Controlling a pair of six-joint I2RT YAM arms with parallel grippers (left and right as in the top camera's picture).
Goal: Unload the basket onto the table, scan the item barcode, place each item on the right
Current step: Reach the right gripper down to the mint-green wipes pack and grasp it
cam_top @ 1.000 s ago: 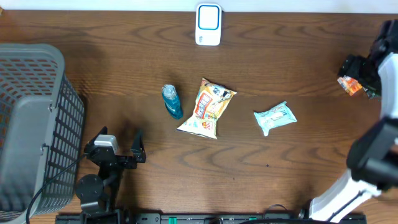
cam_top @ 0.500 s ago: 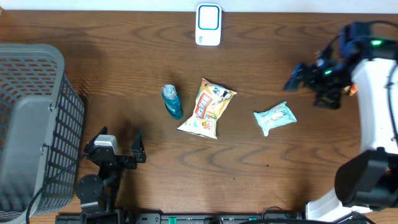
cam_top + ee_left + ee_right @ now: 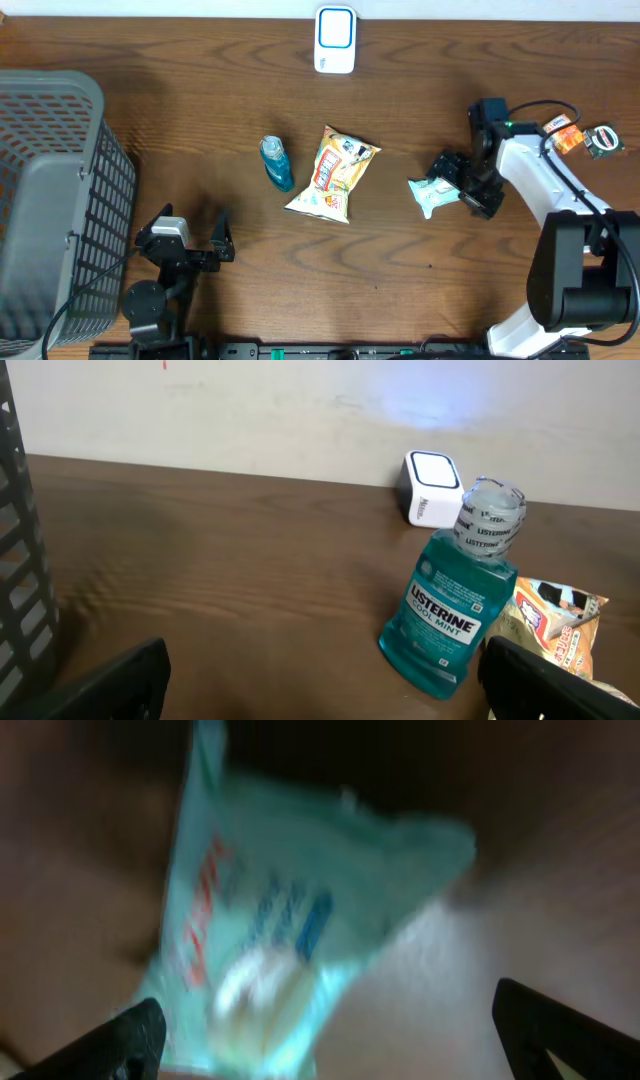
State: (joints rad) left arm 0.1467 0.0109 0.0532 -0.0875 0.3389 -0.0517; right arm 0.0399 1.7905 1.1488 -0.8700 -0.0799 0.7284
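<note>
brought the right gripper (image 3: 462, 186) in from the far right edge to just over the green packet (image 3: 428, 192), lying flat beside the snack bag (image 3: 333, 175). kept it spread wide, holding nothing. looked set for the pickup; nothing scanned yet.

Your table (image 3: 200, 110) is grained wood; beside the glossy crinkled snack bag (image 3: 333, 172) lie a clear plastic bottle (image 3: 277, 163) and film pack (image 3: 428, 192).

Bare wood spans the lower middle of the overhead frame, and a band below the scanner (image 3: 335, 40) at top centre. The grey basket (image 3: 60, 150) blocks the left edge. Mid-frame, mouthwash bottle (image 3: 277, 163) and snack bag (image 3: 335, 173) lie close, a narrow gap between; right of them, the right gripper (image 3: 463, 184) crowds the pale pack (image 3: 430, 192) at its right end
</note>
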